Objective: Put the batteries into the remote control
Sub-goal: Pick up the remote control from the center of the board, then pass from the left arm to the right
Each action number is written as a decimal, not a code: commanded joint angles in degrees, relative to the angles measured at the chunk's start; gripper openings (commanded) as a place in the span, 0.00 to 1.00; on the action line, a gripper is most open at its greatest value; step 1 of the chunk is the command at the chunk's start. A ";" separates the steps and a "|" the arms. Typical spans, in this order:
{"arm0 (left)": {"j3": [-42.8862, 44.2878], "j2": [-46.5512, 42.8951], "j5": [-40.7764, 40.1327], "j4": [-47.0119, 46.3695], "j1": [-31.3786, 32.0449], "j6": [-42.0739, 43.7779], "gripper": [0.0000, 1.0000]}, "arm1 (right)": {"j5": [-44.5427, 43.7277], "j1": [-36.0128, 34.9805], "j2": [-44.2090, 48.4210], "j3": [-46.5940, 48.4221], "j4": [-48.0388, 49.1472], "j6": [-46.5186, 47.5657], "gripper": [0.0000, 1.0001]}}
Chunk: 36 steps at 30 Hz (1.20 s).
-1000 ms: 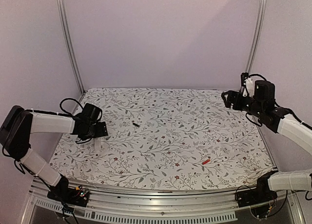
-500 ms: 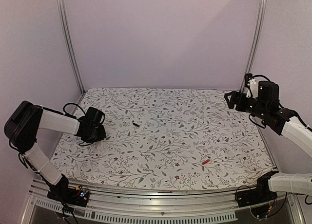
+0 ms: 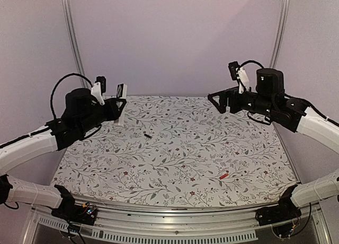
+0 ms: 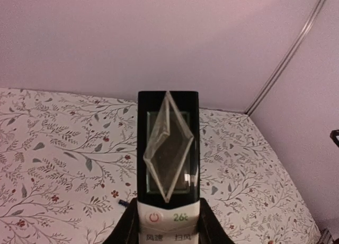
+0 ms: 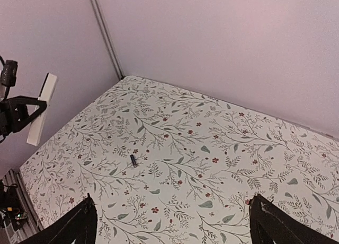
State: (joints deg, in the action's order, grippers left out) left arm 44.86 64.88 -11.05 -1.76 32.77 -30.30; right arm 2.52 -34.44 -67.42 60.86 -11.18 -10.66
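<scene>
Left gripper (image 3: 117, 103) clamps the remote (image 3: 121, 115) upright, clear above the table (image 3: 185, 148). Right gripper (image 3: 217, 101) hangs wide, empty. Black battery (image 3: 148, 134) and red battery (image 3: 224, 175) lie loose below. Likely next: right takes the remote from left.

The left arm (image 3: 32, 143) is lifted, and its forearm reaches up and to the right. The left gripper (image 3: 117, 103) is closed on the remote control (image 3: 121, 118) and holds it upright in the air. The right arm (image 3: 318, 128) is lifted too, with the wrist pointing to the left. The right gripper (image 3: 216, 102) has its fingers wide apart and holds nothing.
</scene>
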 commanded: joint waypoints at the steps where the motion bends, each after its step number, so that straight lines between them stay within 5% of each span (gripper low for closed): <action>1: 3.21 -4.90 6.63 -12.14 7.99 12.39 0.00 | 1.16 -14.24 -3.87 9.31 -0.49 16.97 0.99; 6: 4.08 -7.87 12.74 -21.89 17.66 23.26 0.00 | 19.87 -18.93 -9.25 17.13 2.71 23.82 0.99; 12: 1.30 -8.28 17.62 -36.51 23.65 26.86 0.00 | 29.54 -22.54 -14.00 19.72 12.36 23.35 0.99; 24: 1.04 -2.45 19.69 -49.79 28.46 26.48 0.00 | 33.28 -25.68 -22.14 22.03 24.06 16.55 0.87; 30: 1.12 -1.86 20.76 -49.90 29.51 26.28 0.00 | 37.75 -25.68 -24.81 23.64 25.86 14.38 0.58; 36: 1.06 -1.76 20.29 -49.27 29.83 26.73 0.00 | 38.18 -25.69 -25.07 23.15 26.11 14.22 0.13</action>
State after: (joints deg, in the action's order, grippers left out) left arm 46.22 63.00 9.67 -49.84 61.54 -4.14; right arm 40.01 -59.94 -91.61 83.00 13.61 3.97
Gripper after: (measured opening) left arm 0.266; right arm 0.236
